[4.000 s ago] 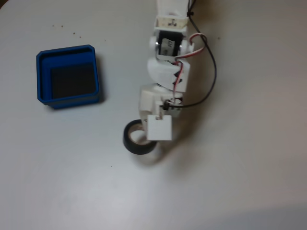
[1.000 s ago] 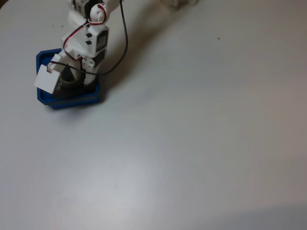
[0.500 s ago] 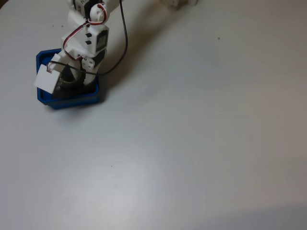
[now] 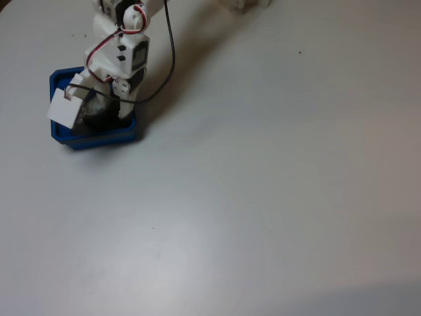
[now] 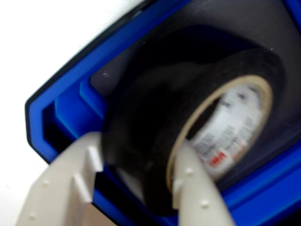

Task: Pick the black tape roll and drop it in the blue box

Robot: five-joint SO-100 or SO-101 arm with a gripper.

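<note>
Arm bent over blue box — gripper straddling black tape roll

Work surface: a plain pale grey-white table, matte, uniform across the fixed view. A few tiny dark specks are scattered on it, one well out to the right of the arm near the top, one lower down toward the bottom left. Lighting is soft and even. A dim band of shade lies along the bottom right edge. In the wrist view the table reads bright white at upper left.
</note>
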